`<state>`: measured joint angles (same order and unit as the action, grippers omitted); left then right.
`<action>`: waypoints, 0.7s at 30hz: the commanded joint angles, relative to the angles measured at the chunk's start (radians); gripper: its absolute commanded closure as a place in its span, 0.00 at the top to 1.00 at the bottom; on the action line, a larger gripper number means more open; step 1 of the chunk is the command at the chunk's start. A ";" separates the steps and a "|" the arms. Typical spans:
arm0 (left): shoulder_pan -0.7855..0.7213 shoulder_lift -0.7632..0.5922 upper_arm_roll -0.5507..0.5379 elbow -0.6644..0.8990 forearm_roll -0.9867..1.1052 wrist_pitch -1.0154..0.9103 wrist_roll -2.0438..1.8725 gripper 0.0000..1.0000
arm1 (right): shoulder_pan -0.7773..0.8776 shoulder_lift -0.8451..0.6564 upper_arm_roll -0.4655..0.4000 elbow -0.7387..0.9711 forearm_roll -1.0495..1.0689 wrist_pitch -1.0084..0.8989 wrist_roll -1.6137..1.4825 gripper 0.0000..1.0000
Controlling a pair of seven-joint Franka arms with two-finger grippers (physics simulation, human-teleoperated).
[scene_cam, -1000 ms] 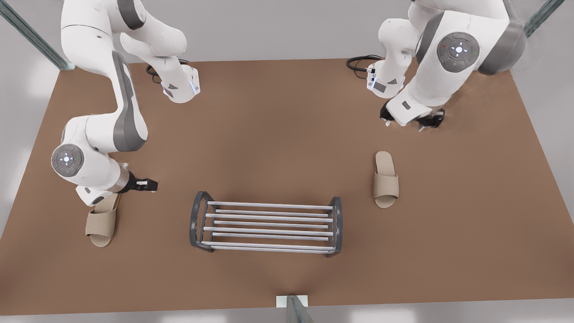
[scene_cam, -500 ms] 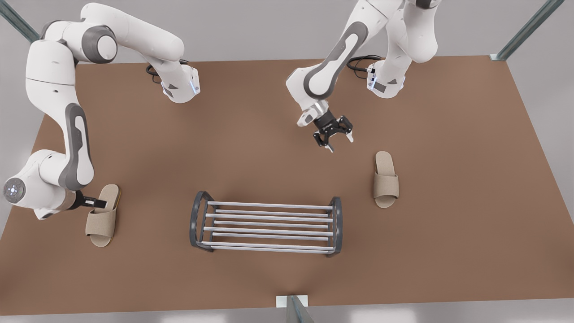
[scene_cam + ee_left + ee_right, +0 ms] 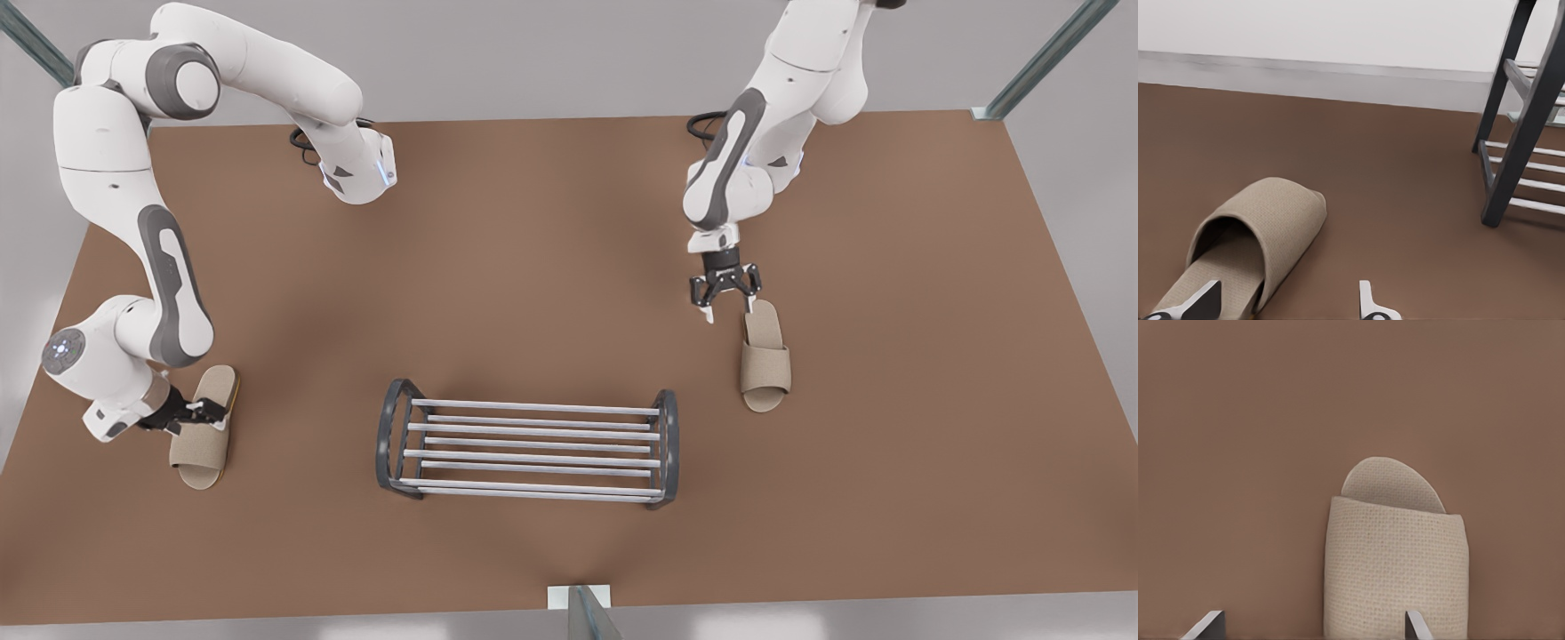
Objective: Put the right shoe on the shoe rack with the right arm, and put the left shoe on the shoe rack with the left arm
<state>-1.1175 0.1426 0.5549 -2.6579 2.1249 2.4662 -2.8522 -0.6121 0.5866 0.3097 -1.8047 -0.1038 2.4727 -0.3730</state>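
The shoe rack (image 3: 388, 436) stands at the table's middle front, with nothing on its silver bars; its dark end frame (image 3: 1525, 113) is in the left wrist view. A beige slipper, the left shoe (image 3: 203, 444), lies at the front view's right. My left gripper (image 3: 206, 412) is low at its heel side and open, one fingertip (image 3: 1201, 301) over the slipper (image 3: 1265, 227). The right shoe (image 3: 766, 364) lies at the front view's left. My right gripper (image 3: 727, 309) hangs open just above its upper, looking down on the slipper (image 3: 1395, 567).
The brown table (image 3: 551, 267) runs wide between the arm bases (image 3: 356, 173). Black cables (image 3: 711, 120) lie at the back by the bases. A metal post (image 3: 582, 613) stands at the front edge, and frame struts are at the back corners.
The left arm swung from the table's middle toward the front view's right, bringing its gripper to the heel of the left shoe. The right gripper shifted slightly at the right shoe.
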 commanded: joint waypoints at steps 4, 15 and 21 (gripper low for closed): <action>-0.007 0.061 0.019 -0.014 0.168 0.088 -1.018 1.00 | -0.035 -0.088 0.002 -0.137 0.003 0.045 -0.208 1.00; 0.034 0.166 0.082 0.030 0.337 0.073 -1.029 1.00 | -0.112 -0.131 -0.004 -0.168 0.004 0.046 -0.181 1.00; 0.054 0.195 0.082 0.072 0.342 0.073 -1.036 1.00 | -0.117 -0.025 -0.006 -0.085 0.001 0.065 -0.182 1.00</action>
<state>-1.0662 0.3354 0.6365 -2.5905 2.4629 2.5380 -2.8973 -0.7275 0.5486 0.3038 -1.9002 -0.1028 2.5243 -0.4955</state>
